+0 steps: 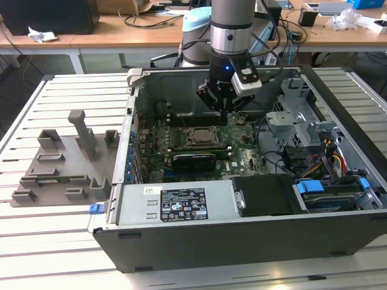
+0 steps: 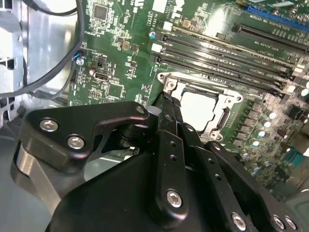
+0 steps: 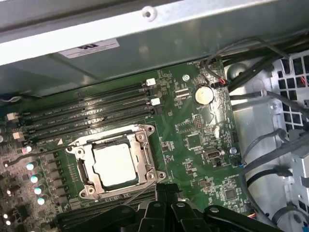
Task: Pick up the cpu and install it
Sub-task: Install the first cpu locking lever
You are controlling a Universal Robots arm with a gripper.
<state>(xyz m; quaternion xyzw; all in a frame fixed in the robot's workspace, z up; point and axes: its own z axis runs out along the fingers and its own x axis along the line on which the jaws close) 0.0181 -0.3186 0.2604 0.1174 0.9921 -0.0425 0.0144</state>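
Observation:
The cpu [image 3: 114,166] is a silvery square chip lying flat inside the dark socket frame [image 3: 145,141] on the green motherboard. It also shows in the second wrist view as the cpu [image 2: 200,107] and in the exterior view as the cpu [image 1: 200,136]. My gripper [image 1: 224,116] hangs inside the open computer case, just above the board and beside the socket's edge on the exterior view's right. Its black fingers [image 2: 166,121] are drawn together with nothing between them. The gripper [image 3: 165,189] is close to the socket's corner, and I cannot tell whether it touches it.
A grey plastic tray [image 1: 60,172] with raised blocks lies on the slatted table at the exterior view's left. Empty memory slots [image 3: 87,116] run beside the socket. Loose cables [image 3: 260,159] and a metal drive cage [image 1: 302,121] crowd the case's side at the exterior view's right.

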